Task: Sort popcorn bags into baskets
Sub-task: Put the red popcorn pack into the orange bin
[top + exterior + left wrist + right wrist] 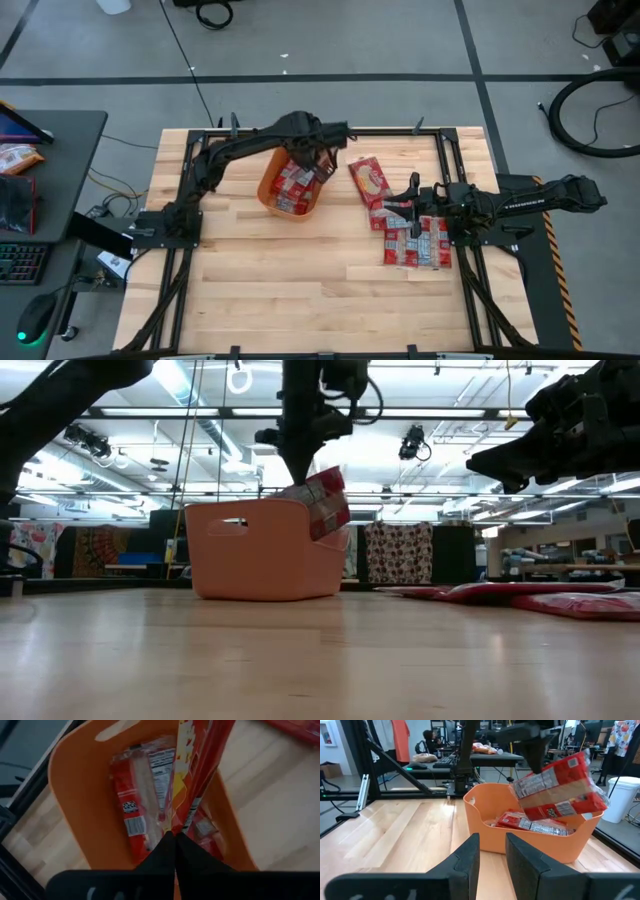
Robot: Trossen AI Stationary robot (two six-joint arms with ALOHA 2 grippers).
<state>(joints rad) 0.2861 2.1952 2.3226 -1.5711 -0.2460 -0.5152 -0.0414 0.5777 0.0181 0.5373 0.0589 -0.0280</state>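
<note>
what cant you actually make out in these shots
- How many bags lie in the basket: high view, left hand and its held bag cover them.
- Count of loose bags: high view, right hand overlaps the pile; low view shows them edge-on.
- Bag print: too small in the high and low views.

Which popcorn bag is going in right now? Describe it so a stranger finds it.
Find the orange basket at the table's far middle. Above its rim, the left gripper pinches one red popcorn bag. It alone hangs in the air; the others lie flat.
</note>
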